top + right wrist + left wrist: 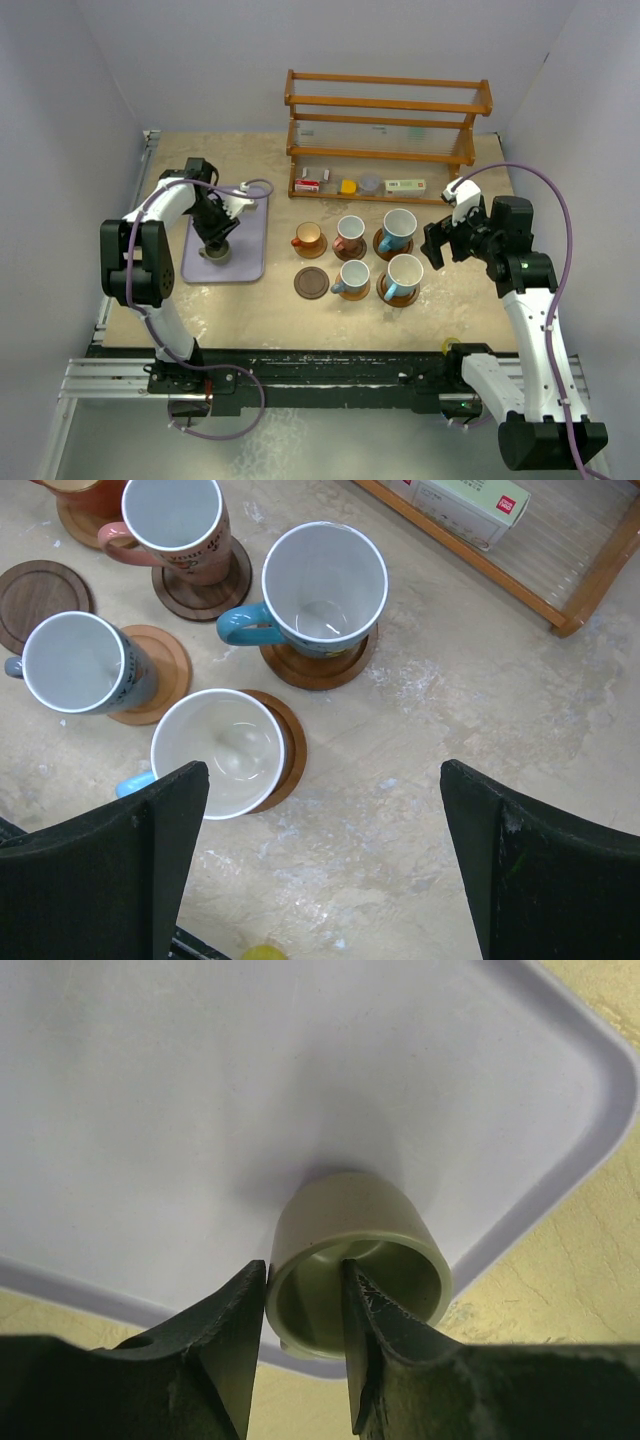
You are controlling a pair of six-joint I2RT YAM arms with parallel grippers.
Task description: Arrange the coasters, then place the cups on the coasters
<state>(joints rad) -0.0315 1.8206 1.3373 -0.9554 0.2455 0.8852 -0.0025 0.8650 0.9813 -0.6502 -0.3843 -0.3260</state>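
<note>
An olive-grey cup (360,1225) stands on the lavender tray (150,1110) at the left (218,250). My left gripper (303,1268) is closing and straddles its rim, one finger outside the wall and one inside with a gap. Five cups sit on coasters mid-table: orange (309,236), reddish (349,232), medium blue (353,276) and two light blue (399,227) (404,274). One dark coaster (311,283) lies bare. My right gripper (322,775) hangs wide open over bare table, just right of the near light blue cup (218,750).
A wooden rack (385,130) with small boxes on its lower shelf stands at the back. The tray's rim (245,235) lies left of the cups. A small yellow object (262,952) sits near the front edge.
</note>
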